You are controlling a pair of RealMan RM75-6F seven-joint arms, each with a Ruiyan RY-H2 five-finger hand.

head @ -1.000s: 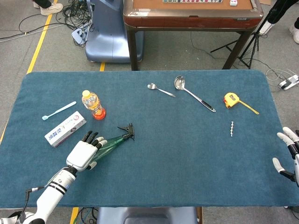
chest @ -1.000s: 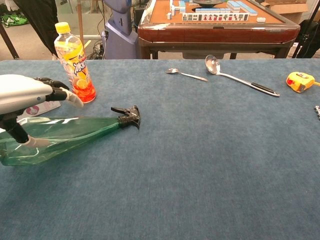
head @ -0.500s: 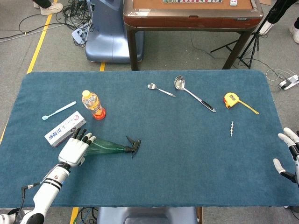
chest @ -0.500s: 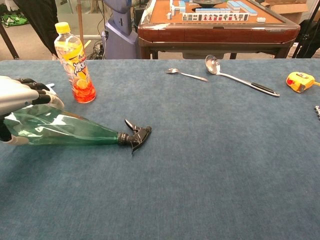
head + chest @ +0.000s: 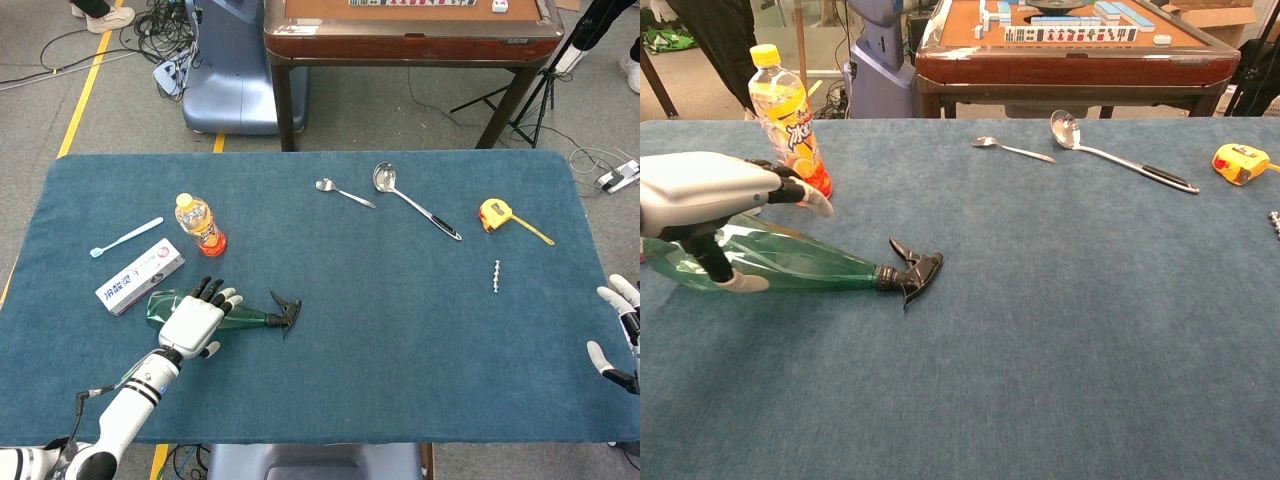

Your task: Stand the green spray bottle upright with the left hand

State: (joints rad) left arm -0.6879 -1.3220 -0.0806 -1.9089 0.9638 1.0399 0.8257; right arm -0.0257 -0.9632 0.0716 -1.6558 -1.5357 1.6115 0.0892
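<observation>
The green spray bottle [image 5: 160, 303] [image 5: 810, 263] lies on its side on the blue table [image 5: 400, 340]. Its base points left and its black trigger head [image 5: 286, 311] [image 5: 913, 272] points right. My left hand [image 5: 195, 322] [image 5: 705, 190] hovers over the middle of the bottle's body with its fingers stretched out above it. The thumb [image 5: 732, 281] is held off the near side. The fingers are not wrapped around the bottle. My right hand [image 5: 620, 335] hangs at the table's right edge, fingers apart and holding nothing.
An upright orange drink bottle [image 5: 200, 225] [image 5: 788, 125] stands just behind the spray bottle. A toothpaste box [image 5: 140, 276] and a toothbrush [image 5: 125, 238] lie to the left. Farther right are a spoon [image 5: 343, 192], a ladle [image 5: 413, 204], a yellow tape measure [image 5: 495, 213] and a small bolt [image 5: 496, 276].
The bottle's trigger head first swung toward the near edge, then the bottle stayed put. My left hand slid right from the bottle's base to its middle. The right hand barely moved.
</observation>
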